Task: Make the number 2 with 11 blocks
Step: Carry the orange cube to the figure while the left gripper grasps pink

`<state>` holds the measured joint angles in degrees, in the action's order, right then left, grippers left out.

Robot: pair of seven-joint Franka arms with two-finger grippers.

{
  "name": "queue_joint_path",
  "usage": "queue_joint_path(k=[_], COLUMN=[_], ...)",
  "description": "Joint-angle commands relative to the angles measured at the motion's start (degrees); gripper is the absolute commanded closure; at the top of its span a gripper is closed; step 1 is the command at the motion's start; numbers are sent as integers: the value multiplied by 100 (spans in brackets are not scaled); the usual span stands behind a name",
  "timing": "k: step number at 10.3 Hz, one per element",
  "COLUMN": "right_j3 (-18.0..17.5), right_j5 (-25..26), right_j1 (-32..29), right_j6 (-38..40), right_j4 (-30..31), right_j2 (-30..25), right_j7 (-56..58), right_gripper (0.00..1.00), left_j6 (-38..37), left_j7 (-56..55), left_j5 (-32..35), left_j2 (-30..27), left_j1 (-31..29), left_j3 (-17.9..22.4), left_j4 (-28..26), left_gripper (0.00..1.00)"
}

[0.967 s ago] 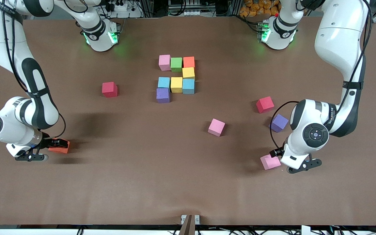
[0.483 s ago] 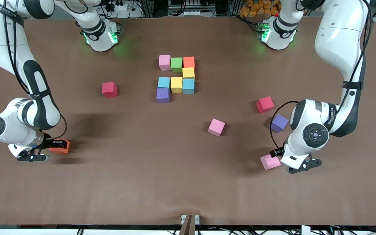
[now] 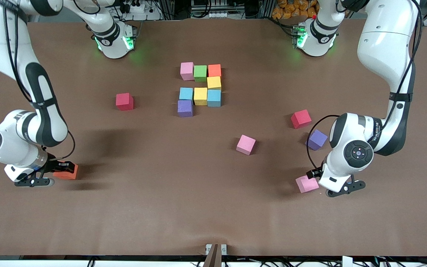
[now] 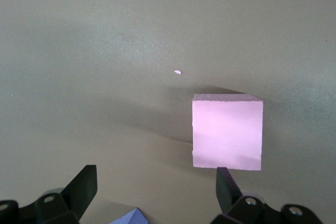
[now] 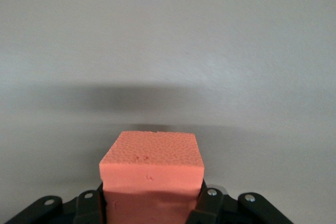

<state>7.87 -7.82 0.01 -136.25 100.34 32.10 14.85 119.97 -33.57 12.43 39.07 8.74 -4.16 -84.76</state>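
Fingers (image 5: 202,203) clamp orange block (image 5: 151,169).

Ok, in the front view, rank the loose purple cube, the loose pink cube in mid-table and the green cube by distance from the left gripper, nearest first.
1. Loose purple cube, just beside the left gripper.
2. Mid-table pink cube, toward the table's middle.
3. Green cube, in the digit's top row.

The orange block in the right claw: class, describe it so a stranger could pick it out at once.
Start at the cluster of touching blocks mid-table, then go to the right arm's end of the table, nearer the front camera. There the right claw is shut on an orange block. No other cube lies near it, and the only other orange one sits in the cluster.
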Motion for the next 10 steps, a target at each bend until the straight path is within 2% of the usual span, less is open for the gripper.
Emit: queue_joint_path(k=[1, 4, 7, 9, 10], right_j3=[13, 13, 13, 13, 4], right_j5=[-53, -53, -62, -324, -430], right_j1=[542, 1612, 2642, 3100, 3328], right_j6=[19, 63, -7, -33, -182], right_j4=[783, 1241, 1444, 1550, 1628], right_j2=[-783, -1240, -1303, -1303, -1286], right_j7=[-759, -1895, -3275, -3304, -3304], right_gripper=[72, 72, 72, 70, 70], left_j6=[18, 18, 332, 693, 764], left_j7=[-115, -132, -534, -590, -589], left_j5=[163, 154, 137, 128, 128], left_j2=[13, 13, 170, 398, 608], left_j1=[31, 49, 84, 128, 197], left_j3=[21, 21, 21, 3, -6], left_j4=[47, 47, 56, 152, 379], left_gripper=[0, 0, 0, 0, 0])
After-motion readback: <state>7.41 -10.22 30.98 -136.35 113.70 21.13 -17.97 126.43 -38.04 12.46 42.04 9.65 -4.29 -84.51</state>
